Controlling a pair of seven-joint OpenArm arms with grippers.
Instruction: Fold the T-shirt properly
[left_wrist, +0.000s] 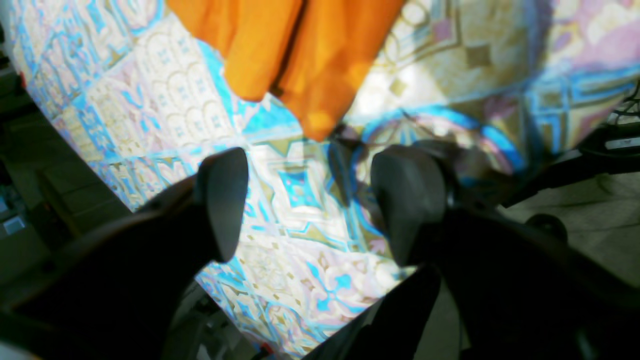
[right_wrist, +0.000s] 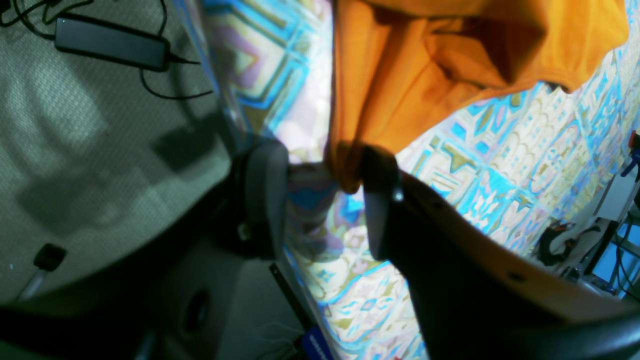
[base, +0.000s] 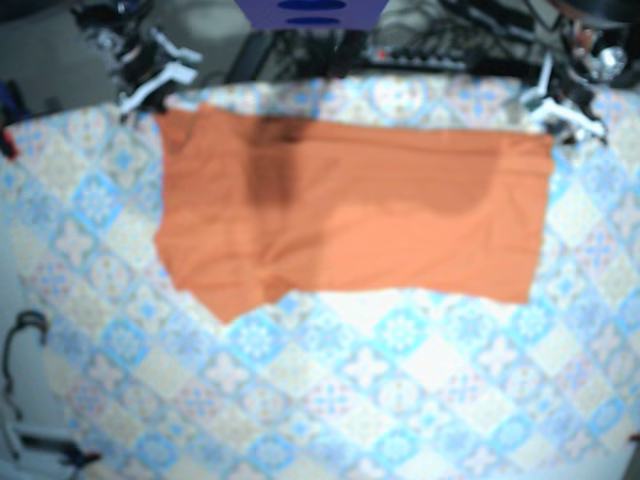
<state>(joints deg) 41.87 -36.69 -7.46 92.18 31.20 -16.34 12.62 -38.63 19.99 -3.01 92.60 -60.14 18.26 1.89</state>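
The soft, floppy shirt (base: 350, 220) is lying spread on the counter (base: 400, 400), and the left gripper (left_wrist: 310, 200) and right gripper (right_wrist: 322, 170) are sitting open at its corners, holding nothing, probably the best spots to pinch.

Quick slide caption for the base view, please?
Orange T-shirt spread across the far half of the patterned tablecloth, right end effector and left end effector at its far corners.

The orange T-shirt (base: 350, 220) lies spread wide, mostly flat, lightly creased.
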